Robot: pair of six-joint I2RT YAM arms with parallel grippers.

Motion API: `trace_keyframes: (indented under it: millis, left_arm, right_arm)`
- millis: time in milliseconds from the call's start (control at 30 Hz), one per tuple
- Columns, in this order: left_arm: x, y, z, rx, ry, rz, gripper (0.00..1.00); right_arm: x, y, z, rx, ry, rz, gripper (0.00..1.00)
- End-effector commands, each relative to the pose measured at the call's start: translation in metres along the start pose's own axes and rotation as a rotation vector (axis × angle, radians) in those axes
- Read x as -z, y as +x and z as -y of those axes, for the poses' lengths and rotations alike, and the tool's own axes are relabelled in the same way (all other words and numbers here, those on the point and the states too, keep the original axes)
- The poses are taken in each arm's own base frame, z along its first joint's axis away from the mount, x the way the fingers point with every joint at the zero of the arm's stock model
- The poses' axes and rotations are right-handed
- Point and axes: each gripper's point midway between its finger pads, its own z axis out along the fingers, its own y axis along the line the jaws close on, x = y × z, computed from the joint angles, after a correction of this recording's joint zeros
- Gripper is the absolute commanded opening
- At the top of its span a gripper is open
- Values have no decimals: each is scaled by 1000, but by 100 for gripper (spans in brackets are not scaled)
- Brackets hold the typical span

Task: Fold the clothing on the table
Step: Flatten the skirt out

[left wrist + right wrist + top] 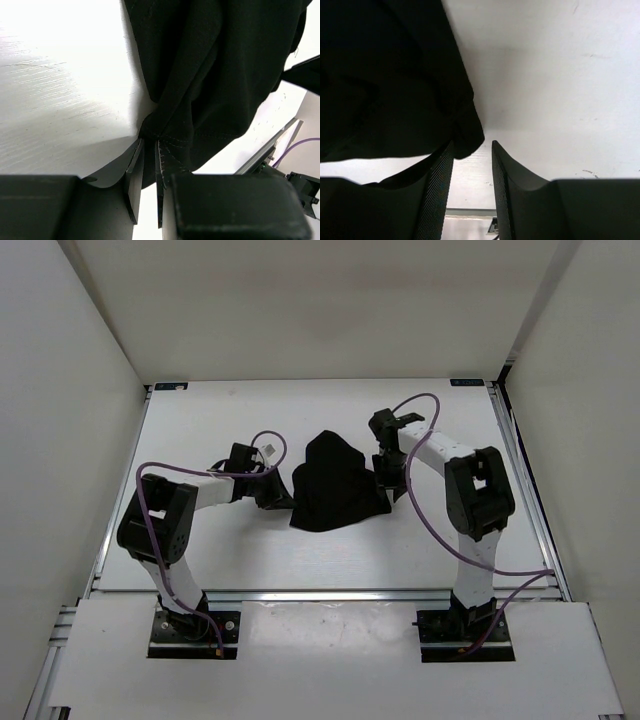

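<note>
Clearly dealing with a black garment, heaped into a peaked bundle near the middle of the desk, between both arms. Pinching its left hem corner with the left end effector, closed narrowly on puckered fabric. Holding the right end effector parted just beside the garment's right edge, gripping nothing between the fingers. Expect light, limp, floppy cloth: no stiffness, sagging and creasing wherever unsupported, probably not slipping from a firm pinch. Best taken at hem corners or stitched seams, one on each side, then drawn taut and laid flat before folding over.
</note>
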Motion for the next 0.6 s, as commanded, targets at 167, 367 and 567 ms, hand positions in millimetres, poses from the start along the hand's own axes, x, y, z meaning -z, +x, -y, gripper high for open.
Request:
trace_keyframes:
  millis: [167, 367, 567]
  left_arm:
    - [15, -4, 9, -18, 27, 30, 26]
    - [18, -8, 6, -9, 27, 43, 27]
    - [20, -11, 4, -4, 22, 52, 27]
  right_arm:
    - [-6, -26, -7, 21, -28, 44, 39]
    - [-12, -23, -12, 22, -53, 20, 36]
    - [-10, -22, -4, 11, -35, 15, 0]
